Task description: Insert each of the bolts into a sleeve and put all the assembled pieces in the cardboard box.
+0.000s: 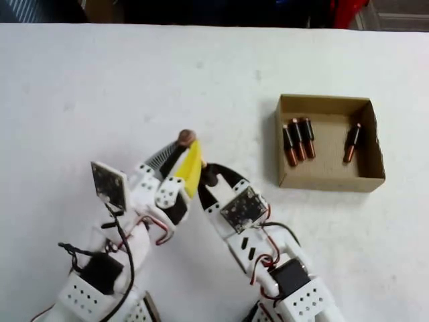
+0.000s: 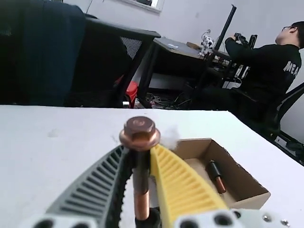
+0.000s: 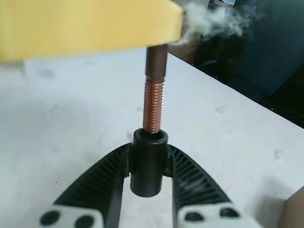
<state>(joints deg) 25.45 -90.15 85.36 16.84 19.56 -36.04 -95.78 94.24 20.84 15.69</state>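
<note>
Copper bolt [image 2: 140, 185], tip at mouth of black sleeve [image 3: 148, 164]

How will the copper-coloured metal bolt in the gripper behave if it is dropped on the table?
The copper-coloured metal bolt looks solid: probably stiff, heavy for its size. Its round shank would likely roll, curving around the wider flanged head. Its threaded end, at the mouth of the black cylindrical sleeve, may snag.

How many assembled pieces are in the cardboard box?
4 assembled pieces: three side by side at the left of the cardboard box in the high view, one alone near its right wall. None seems hidden.
</note>
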